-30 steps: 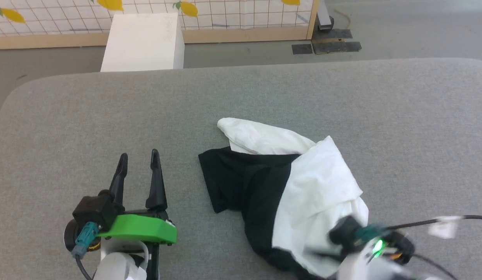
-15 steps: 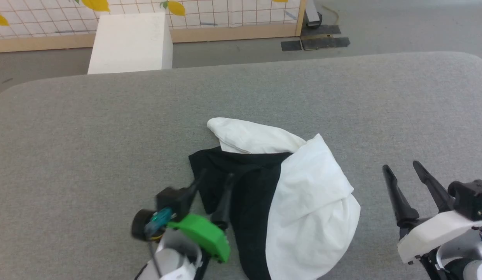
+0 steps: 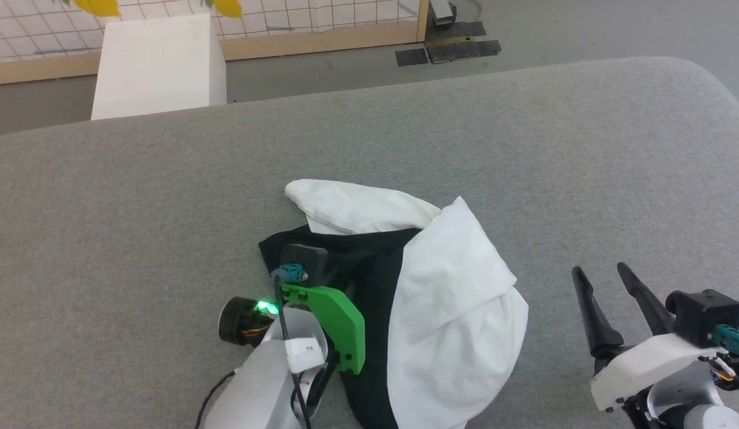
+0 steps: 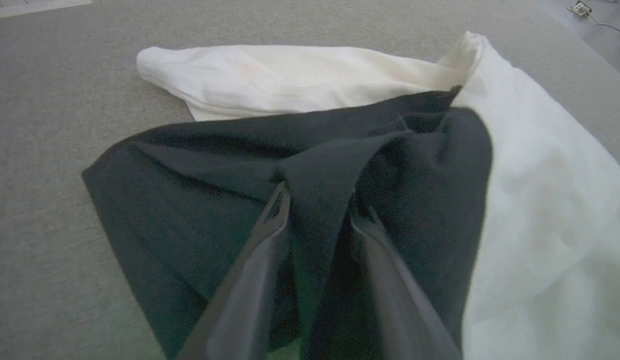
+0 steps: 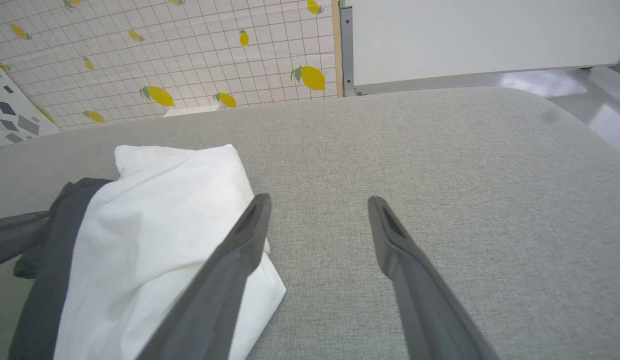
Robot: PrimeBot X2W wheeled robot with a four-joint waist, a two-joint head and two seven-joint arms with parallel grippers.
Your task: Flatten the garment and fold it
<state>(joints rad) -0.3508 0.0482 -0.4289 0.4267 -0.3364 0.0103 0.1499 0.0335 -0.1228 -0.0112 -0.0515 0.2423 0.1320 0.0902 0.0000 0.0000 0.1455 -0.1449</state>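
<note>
The garment (image 3: pixel 453 286) lies crumpled in the middle of the grey padded table (image 3: pixel 524 149), its white body bunched over black fabric (image 4: pixel 190 200). My left gripper (image 3: pixel 328 262) points down into the black part. In the left wrist view the left gripper (image 4: pixel 320 205) has its jaws narrowed, with a raised black fold pinched between them. My right gripper (image 3: pixel 601 269) stands open over bare table to the right of the garment, touching nothing. From the right wrist, the right gripper (image 5: pixel 319 199) has the white cloth (image 5: pixel 155 225) just left of its left finger.
A white box (image 3: pixel 155 65) stands on the floor beyond the table's far edge. Behind it runs a tiled partition with lemon prints (image 3: pixel 322 18), and dark plates (image 3: pixel 447 50) lie on the floor. The table's far right corner is rounded.
My left gripper has moved right onto the black fabric and its jaws have narrowed on a fold. The right gripper has left the white cloth, opened and drawn back right. The head camera has shifted.
</note>
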